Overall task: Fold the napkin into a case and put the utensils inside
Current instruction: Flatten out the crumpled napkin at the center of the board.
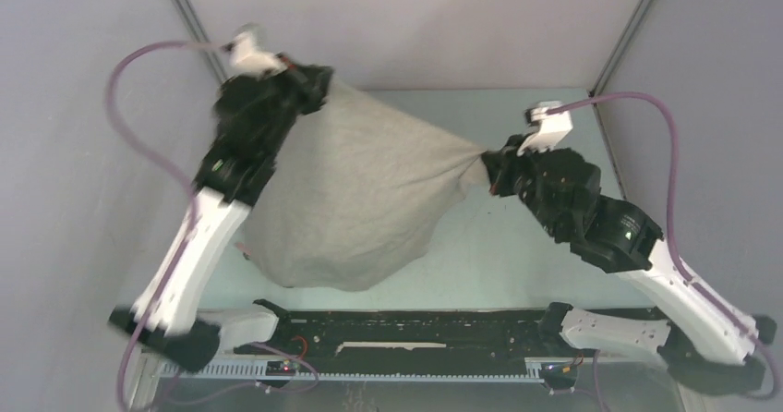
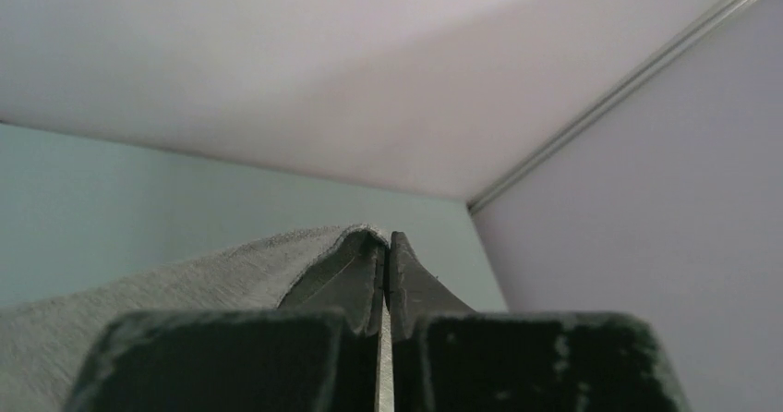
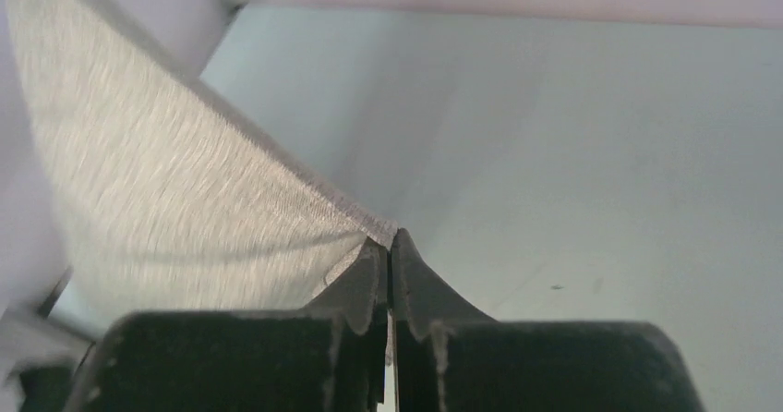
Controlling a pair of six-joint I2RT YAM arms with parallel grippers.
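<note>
— Grey cloth fills the middle of the overhead view. Is that what you are holding?
— Yes. Your napkin hangs in the air above the pale green counter, stretched between your two arms. The left pincer, raised at the far left, is clamped on one corner. The right pincer, lower and to the right, is clamped on another. Each wrist view shows dark jaws pressed together with a fabric edge pinched at their tips.
— How far along are you?
— Early, by my judgement. The cloth is open and sags like a loose pouch, its lower edge drooping toward the near side. No fold is made, no case exists, and nothing has gone inside. All the folding and the loading of the utensils are left.
— What is hidden from you?
— The utensils. No spoon or fork is plain in any view, and they may lie under the hanging cloth. A small dark mark beside the left arm, at the cloth's lower edge, is too small to name. The left arm is blurred. You cannot tell whether the cloth's low edge touches the counter.
</note>
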